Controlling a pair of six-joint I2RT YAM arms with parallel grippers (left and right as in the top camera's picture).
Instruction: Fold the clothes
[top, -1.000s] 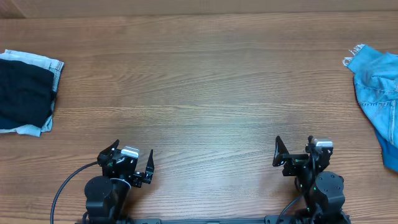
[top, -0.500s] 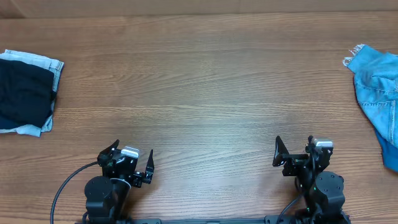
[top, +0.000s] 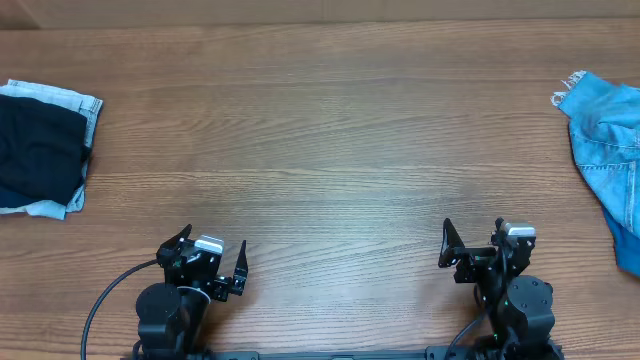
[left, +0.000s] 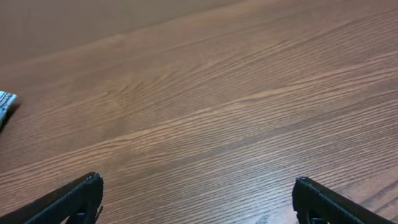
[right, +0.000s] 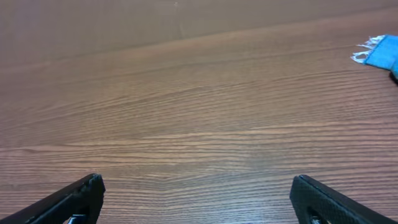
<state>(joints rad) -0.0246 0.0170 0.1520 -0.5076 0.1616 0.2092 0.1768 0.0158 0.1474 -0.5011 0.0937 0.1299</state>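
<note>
The left claw (top: 214, 237) and, well to its right, the right claw (top: 472, 230) stand wide open, empty. Folding seems not yet begun: the clothes (top: 38, 150) lie beyond the claws, off to the left and right; they must reach there.

Three cameras, one wooden table (top: 330, 120).
Overhead we look straight down from well above, with the arms' bases at the bottom edge. Each wrist camera sits above the wood, looking forward across it between its own fingers (left: 71, 198). Overhead and right wrist both show us the blue denim (top: 608, 140) fringe; overhead and left wrist, the pale denim (top: 88, 105) corner.
</note>
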